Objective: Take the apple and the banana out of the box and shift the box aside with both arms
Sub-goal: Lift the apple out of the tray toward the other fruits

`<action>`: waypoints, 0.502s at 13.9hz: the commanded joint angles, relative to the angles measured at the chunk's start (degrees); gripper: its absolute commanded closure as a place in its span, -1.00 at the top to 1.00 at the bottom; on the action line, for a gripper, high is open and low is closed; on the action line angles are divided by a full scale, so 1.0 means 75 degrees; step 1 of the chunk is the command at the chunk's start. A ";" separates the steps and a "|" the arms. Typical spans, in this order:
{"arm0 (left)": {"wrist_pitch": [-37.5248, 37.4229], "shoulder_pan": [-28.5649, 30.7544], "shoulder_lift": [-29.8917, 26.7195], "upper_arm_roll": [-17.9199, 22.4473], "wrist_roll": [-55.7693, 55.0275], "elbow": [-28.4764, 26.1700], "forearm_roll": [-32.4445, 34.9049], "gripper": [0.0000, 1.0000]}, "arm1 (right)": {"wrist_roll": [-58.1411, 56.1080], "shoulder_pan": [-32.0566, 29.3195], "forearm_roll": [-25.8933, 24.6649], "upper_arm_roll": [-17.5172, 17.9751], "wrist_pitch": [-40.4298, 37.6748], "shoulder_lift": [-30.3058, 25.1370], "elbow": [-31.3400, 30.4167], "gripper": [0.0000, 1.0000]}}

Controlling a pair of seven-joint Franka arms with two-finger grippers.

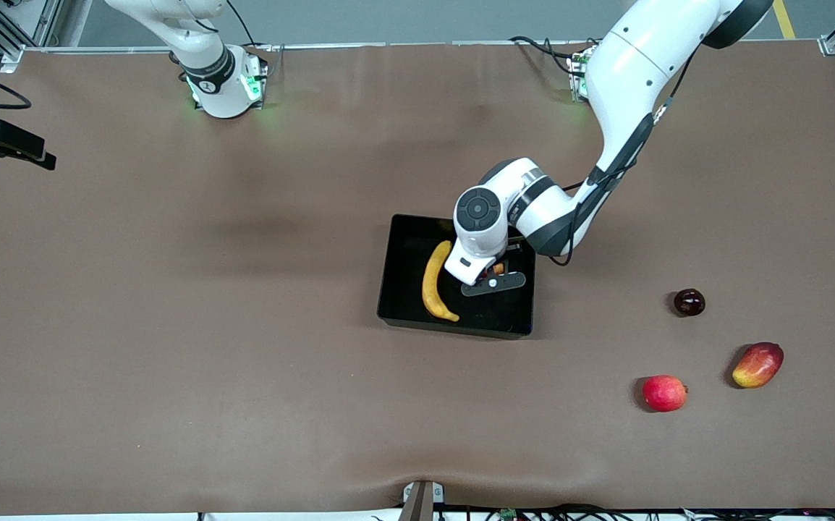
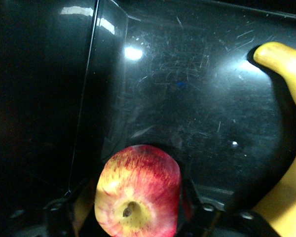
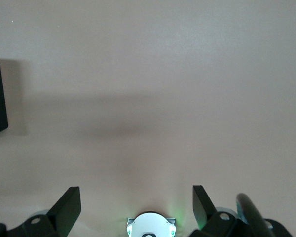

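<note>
Apple sits between closing left fingers in box.

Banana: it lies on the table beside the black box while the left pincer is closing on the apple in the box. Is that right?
Not quite. The banana lies inside the black box, as the front view shows. The rest stands: the left pincer is closing on the apple in the box.

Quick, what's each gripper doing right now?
Left gripper: closing on the apple, in the box.
Right gripper: open, holding nothing, waiting.
</note>
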 commanded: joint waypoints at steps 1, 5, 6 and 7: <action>0.0032 0.0032 -0.0143 -0.0037 0.0011 0.0074 0.0187 -1.00 | -0.0072 -0.0180 0.0127 0.0092 -0.0065 0.0014 0.0033 1.00; -0.0539 0.0101 -0.0670 -0.0142 0.0537 0.0810 -0.0034 -1.00 | -0.0072 -0.0191 0.0127 0.0092 -0.0065 0.0049 0.0033 1.00; -0.0809 0.0148 -0.0787 -0.0155 0.0736 0.1138 -0.0209 -1.00 | -0.0072 -0.0191 0.0127 0.0092 -0.0123 0.0049 0.0033 1.00; -0.1206 0.0218 -0.0916 -0.0155 0.1074 0.1466 -0.0269 -1.00 | -0.0072 -0.0215 0.0127 0.0092 -0.0159 0.0049 0.0033 1.00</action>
